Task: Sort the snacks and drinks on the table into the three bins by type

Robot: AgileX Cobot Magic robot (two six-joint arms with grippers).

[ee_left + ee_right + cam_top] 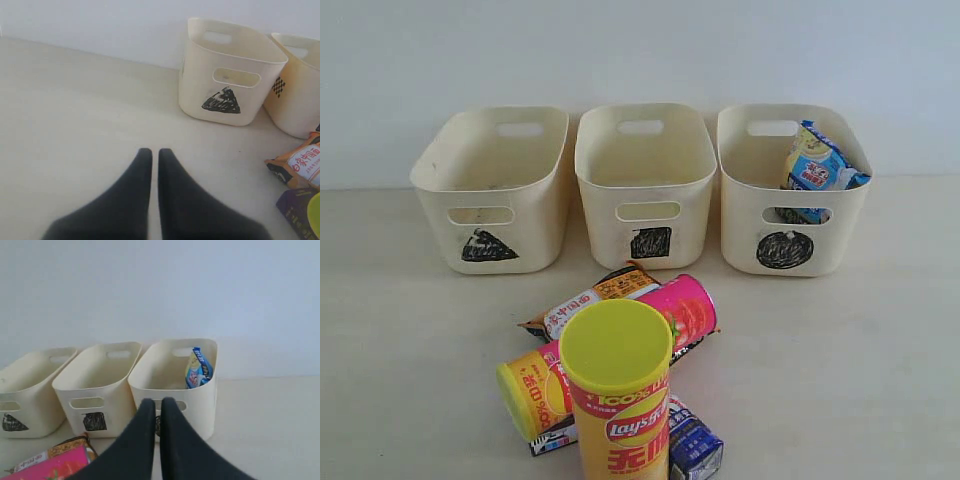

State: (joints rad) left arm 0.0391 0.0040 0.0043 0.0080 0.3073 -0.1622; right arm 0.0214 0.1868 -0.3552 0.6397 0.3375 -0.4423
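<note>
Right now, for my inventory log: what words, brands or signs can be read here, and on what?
"Lay's": tall yellow canister.
"100%": same canister, above the logo.
Triangle sign: left bin.
Square sign: middle bin.
Circle sign: right bin.
"白家中国面": orange-brown bag.
Chinese print on yellow-orange canister, blue-white bag: too blurred to read.

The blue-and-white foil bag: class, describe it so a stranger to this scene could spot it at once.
Three cream bins stand in a row at the back of the table. In the right-hand bin, marked with a black circle, the blue-and-white foil bag stands against the right wall. It alone shows in a bin; the other snacks lie piled in front.
</note>
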